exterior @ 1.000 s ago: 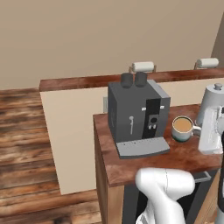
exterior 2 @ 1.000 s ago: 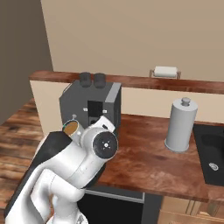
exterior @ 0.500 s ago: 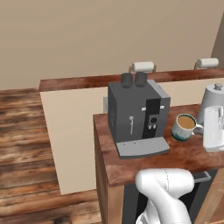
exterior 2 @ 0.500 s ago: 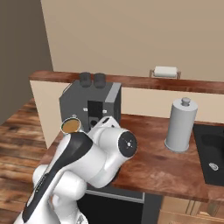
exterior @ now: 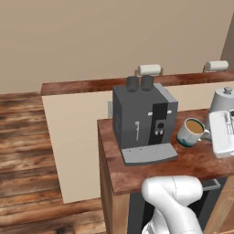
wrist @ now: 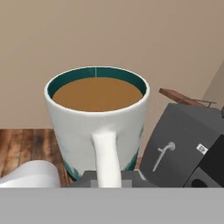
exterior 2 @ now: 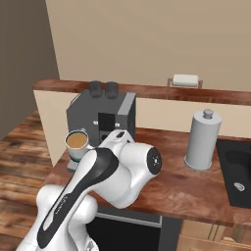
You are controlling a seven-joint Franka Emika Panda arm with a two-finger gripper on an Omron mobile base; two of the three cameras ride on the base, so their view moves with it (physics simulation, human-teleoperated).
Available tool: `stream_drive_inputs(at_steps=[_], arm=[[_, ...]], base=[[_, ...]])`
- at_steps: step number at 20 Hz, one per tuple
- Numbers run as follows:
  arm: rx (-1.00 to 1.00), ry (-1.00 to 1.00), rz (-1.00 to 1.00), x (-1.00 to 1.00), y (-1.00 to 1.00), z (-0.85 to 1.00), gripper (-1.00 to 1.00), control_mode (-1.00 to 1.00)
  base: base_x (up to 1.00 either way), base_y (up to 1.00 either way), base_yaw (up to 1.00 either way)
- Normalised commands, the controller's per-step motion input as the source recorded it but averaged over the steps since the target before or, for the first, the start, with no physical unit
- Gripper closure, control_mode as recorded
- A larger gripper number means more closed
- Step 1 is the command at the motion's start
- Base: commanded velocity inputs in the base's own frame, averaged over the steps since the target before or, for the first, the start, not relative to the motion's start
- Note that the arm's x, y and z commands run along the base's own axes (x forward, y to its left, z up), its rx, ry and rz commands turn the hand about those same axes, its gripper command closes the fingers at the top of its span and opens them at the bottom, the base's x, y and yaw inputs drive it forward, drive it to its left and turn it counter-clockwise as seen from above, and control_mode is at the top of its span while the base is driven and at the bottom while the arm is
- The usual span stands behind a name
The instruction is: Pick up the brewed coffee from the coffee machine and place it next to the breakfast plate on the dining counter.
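Observation:
The brewed coffee (exterior: 192, 132), a white mug with a teal base, hangs slightly tilted just right of the coffee machine (exterior: 142, 119), above the brown counter top. My gripper (exterior: 208, 135) reaches in from the right and is shut on the mug's handle. In the hand view the mug (wrist: 98, 120) stands close up with its handle toward the camera, my gripper (wrist: 108, 178) is clamped on that handle, and the coffee machine (wrist: 188, 146) lies to the right. In the right base view the mug (exterior 2: 77, 144) shows left of my arm, before the machine (exterior 2: 100, 116). The breakfast plate and dining counter are out of view.
A white canister (exterior 2: 202, 139) stands on the kitchen counter (exterior 2: 186, 188) right of my arm, with a dark sink (exterior 2: 239, 176) beyond it. A higher wooden ledge (exterior: 87, 85) behind the machine carries paper-roll holders (exterior: 149, 69). Wooden floor (exterior: 27, 151) lies to the left.
The mug has stayed almost in place beside the machine, tilting a little. My arm's elbow has swung to the right in the right base view.

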Motion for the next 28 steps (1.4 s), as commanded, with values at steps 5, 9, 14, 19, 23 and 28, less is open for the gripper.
stream_drive_inputs(at_steps=[5, 9, 14, 19, 23, 28], arm=[[0.0, 0.0, 0.0, 0.02, 0.01, 0.0, 1.0, -1.0], [0.0, 0.03, 0.0, 0.0, 0.0, 0.0, 1.0, -1.0], [0.0, 0.03, 0.0, 0.0, 0.0, 0.0, 1.0, 1.0], [0.0, 0.0, 0.0, 0.0, 0.0, 0.0, 1.0, 1.0], [0.0, 0.0, 0.0, 0.0, 0.0, 0.0, 1.0, 1.0], [0.0, 0.0, 0.0, 0.0, 0.0, 0.0, 1.0, 1.0]], base=[[0.0, 0.0, 0.0], [0.0, 0.0, 0.0], [-0.05, 0.0, 0.0], [-0.74, 0.35, 0.0], [-0.99, 0.9, 0.01], [-0.57, 1.0, 0.06]])
